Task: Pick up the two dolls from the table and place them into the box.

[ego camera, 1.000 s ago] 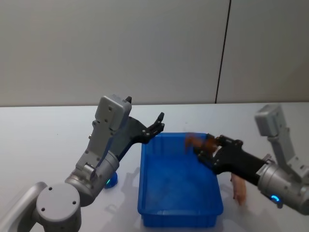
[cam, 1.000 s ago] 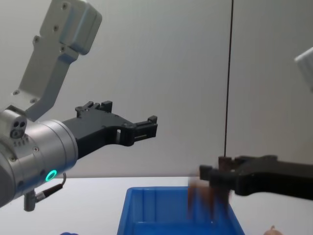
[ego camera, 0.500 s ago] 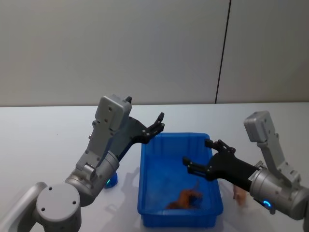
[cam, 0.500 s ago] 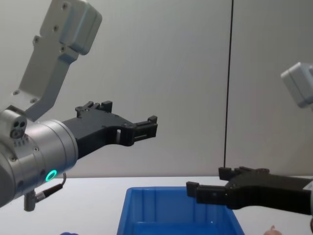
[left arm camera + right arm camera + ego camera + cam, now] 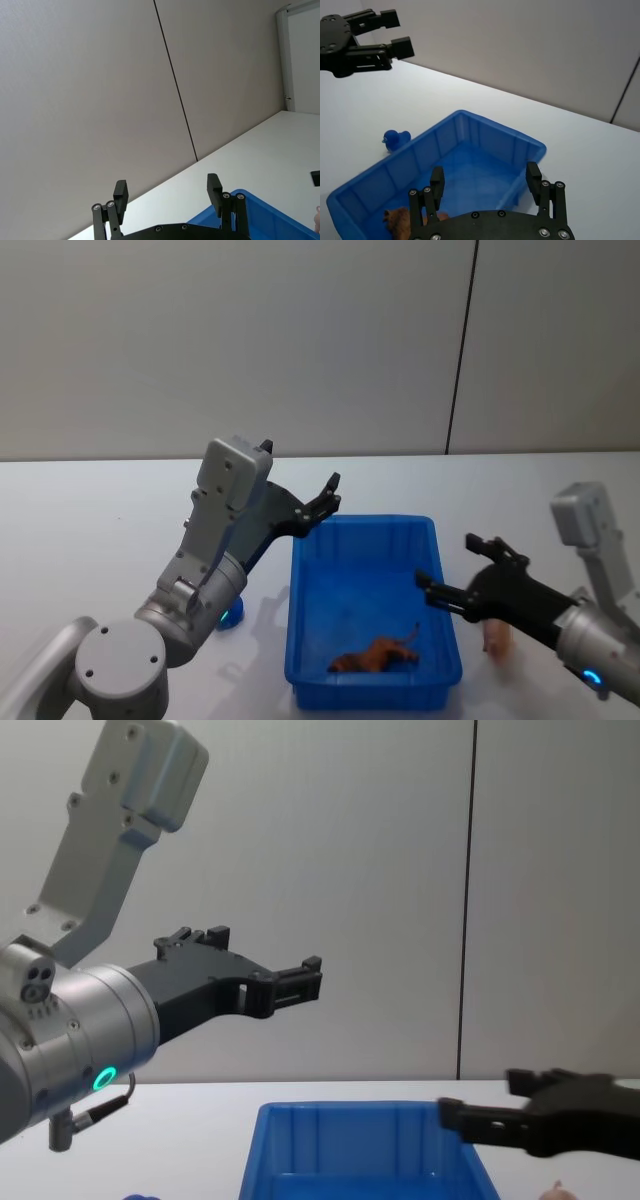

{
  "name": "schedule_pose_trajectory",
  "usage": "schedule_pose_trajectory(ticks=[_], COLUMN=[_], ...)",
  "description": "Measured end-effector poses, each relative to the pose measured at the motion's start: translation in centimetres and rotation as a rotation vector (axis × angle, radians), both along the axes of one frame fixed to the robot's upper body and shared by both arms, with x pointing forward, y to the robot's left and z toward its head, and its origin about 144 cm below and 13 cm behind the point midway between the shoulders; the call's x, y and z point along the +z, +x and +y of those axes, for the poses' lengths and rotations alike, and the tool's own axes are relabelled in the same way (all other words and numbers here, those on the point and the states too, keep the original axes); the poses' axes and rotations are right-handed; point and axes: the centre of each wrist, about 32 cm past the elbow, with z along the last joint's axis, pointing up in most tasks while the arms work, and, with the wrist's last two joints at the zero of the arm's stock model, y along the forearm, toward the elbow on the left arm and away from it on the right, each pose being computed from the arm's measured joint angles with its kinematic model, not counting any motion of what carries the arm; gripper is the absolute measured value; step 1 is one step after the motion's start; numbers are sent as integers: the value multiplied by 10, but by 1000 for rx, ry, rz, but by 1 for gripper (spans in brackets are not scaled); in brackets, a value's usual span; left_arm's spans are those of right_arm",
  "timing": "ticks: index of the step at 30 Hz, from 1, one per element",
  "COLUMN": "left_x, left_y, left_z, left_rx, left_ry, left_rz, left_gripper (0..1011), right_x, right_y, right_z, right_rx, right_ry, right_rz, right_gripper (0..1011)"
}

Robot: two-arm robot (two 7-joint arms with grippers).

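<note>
The blue box point(image 5: 370, 695) sits mid-table. A brown doll point(image 5: 375, 657) lies inside it near the front wall, also seen as the brown doll point(image 5: 396, 223) at the box's point(image 5: 435, 150) near end. The pale pink doll point(image 5: 497, 638) lies on the table just right of the box, partly behind my right gripper point(image 5: 448, 565). That gripper is open and empty, hovering over the box's right rim. My right gripper point(image 5: 485, 180) point(image 5: 485, 1098) shows spread fingers. My left gripper point(image 5: 325, 498) point(image 5: 310, 978) hangs open and empty above the box's far left corner.
A small blue toy point(image 5: 395, 138) stands on the table left of the box, half behind my left arm point(image 5: 215, 550). White tabletop stretches around the box, with a grey wall behind. The box rim point(image 5: 350, 1108) lies low in the chest view.
A second ago my right gripper held the brown doll over the box; it opened, the doll fell inside, and the gripper has since drawn back right toward the pink doll. Left arm unmoved.
</note>
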Motion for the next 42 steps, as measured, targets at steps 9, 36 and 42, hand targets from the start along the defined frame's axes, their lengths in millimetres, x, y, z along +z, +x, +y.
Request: schedule_pose_trajectory(ticks=[9,36,42], left_x=[0,0,0], left_y=[0,0,0], left_z=[0,0,0], left_rx=[0,0,0], left_ry=[0,0,0], left_rz=[0,0,0], left_gripper=[1001,1001,1001], right_x=[-6,-32,-38], right_y=[-21,-43,-37], right_z=[-24,-46,-41], right_rx=[-70,-138,-145], right_ry=[-19,-99,-102], right_rz=[29,163,183], right_gripper=[1001,1001,1001])
